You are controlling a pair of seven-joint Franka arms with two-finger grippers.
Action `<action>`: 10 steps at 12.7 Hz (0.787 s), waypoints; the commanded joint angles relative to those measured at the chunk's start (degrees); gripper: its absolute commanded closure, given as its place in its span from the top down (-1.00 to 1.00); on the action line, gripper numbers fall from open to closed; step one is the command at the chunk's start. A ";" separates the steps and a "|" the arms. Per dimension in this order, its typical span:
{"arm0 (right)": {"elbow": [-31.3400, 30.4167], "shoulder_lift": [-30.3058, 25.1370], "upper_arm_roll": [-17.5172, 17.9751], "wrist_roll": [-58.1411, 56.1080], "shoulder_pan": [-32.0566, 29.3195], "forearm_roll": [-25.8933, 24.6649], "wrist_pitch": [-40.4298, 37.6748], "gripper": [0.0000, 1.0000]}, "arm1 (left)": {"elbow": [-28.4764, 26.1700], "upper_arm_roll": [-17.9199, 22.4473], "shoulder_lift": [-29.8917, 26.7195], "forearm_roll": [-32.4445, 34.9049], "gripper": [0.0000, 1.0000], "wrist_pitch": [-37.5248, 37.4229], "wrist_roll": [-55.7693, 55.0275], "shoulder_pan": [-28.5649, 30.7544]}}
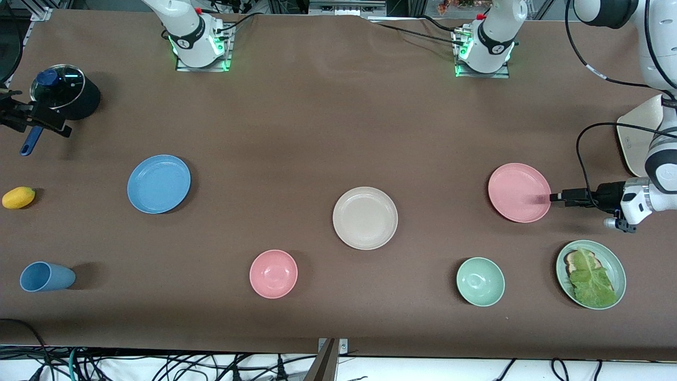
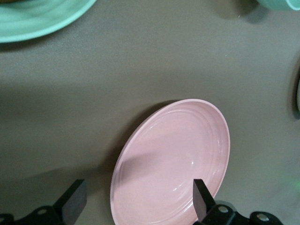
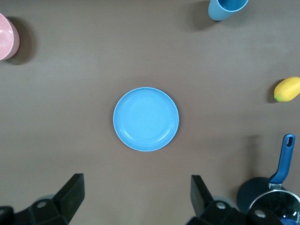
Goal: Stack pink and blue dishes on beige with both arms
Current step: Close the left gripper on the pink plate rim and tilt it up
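The pink plate point(image 1: 518, 191) lies flat toward the left arm's end of the table. My left gripper point(image 1: 552, 197) is low at its rim and open. In the left wrist view point(image 2: 137, 187) one finger point(image 2: 200, 194) is over the plate's inside point(image 2: 173, 159) and the other point(image 2: 74, 197) is outside the rim. The blue plate point(image 1: 158, 183) lies toward the right arm's end. My right gripper point(image 1: 58, 127) hangs open high above that end, and the blue plate point(image 3: 146, 119) shows beneath, apart from the empty gripper point(image 3: 136, 185). The beige plate point(image 1: 365, 217) lies between them, bare.
A pink bowl point(image 1: 273, 273), a green bowl point(image 1: 480, 281) and a green plate point(image 1: 561, 263) holding toast and lettuce sit nearer the camera. A blue cup point(image 1: 46, 276), a yellow fruit point(image 1: 18, 197) and a lidded pot point(image 1: 63, 92) are at the right arm's end. A white board point(image 1: 637, 132) lies near the left arm.
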 commanded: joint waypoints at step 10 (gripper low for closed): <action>1.10 0.16 0.02 -0.18 -0.26 0.32 -1.12 1.00 | -8.59 0.27 -1.57 -6.34 0.53 5.92 10.50 -0.56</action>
